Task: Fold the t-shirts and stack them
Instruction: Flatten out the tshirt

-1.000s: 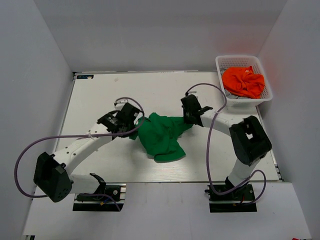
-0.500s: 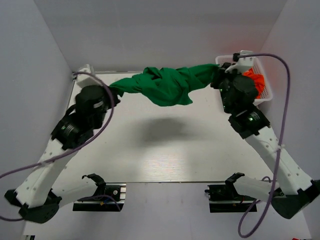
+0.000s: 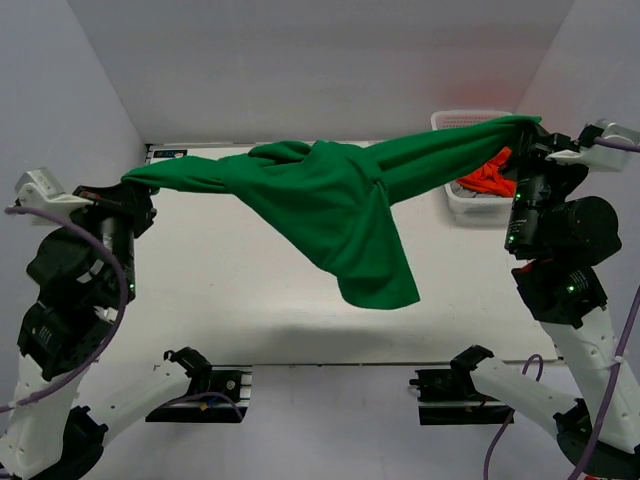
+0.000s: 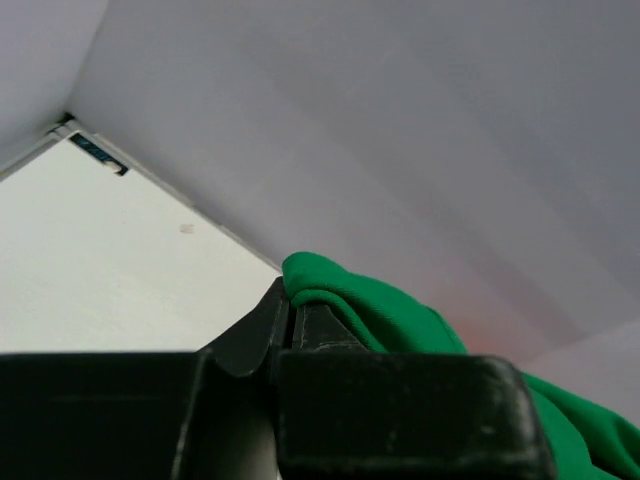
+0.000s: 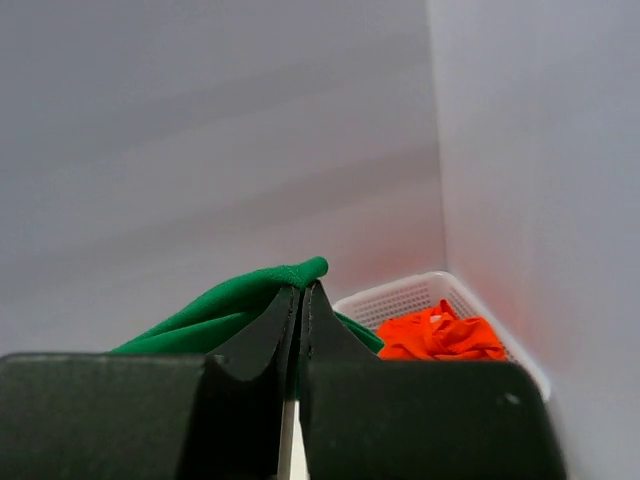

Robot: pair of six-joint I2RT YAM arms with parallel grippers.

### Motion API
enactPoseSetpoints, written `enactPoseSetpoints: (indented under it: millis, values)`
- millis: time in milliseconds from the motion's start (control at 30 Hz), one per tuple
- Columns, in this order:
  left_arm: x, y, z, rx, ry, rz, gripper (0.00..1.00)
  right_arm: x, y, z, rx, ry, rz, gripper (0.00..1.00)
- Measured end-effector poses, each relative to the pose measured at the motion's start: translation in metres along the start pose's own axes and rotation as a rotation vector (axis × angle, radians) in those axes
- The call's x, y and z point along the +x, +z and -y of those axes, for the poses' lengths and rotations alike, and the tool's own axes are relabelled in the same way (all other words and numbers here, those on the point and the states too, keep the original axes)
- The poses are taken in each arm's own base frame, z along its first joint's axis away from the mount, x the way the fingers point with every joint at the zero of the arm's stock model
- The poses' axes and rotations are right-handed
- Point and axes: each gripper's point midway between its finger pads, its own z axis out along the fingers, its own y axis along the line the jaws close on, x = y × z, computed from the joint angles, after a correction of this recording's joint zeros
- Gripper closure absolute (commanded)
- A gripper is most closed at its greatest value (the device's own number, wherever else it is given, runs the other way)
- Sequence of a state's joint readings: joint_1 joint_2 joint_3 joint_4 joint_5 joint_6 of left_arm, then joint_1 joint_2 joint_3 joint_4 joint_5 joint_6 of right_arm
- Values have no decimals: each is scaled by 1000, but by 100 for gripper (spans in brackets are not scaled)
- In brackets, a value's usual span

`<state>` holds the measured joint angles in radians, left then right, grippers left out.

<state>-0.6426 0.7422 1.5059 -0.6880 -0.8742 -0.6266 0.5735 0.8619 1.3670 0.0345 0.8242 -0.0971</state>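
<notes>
The deep green soft cloth t-shirt (image 3: 345, 205) hung stretched in mid-air, left gripper (image 3: 138, 190) clamped on its 9 o'clock end, right gripper (image 3: 526, 128) clamped at 3 o'clock.

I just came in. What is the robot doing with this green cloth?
The robot holds a green t-shirt in the air above the table, stretched between its two arms. The left gripper is shut on one end and the right gripper is shut on the other end. The middle of the shirt is twisted and one part hangs down; it is not folded yet. An orange t-shirt lies crumpled in the white basket at the far right corner.
</notes>
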Motion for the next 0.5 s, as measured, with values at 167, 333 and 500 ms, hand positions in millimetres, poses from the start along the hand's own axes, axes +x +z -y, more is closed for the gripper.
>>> enactPoseSetpoints:
  millis: [167,333,500]
  values:
    - [25,15,-5,-71,62,-35,100,12,4,1,27,-39,-23,100]
    - [66,25,-18,-107,107,-82,96,60,6,-11,0,-72,-105,100]
    - [160,50,-46,-215,249,-219,90,180,-5,-29,-54,-107,-316,100]
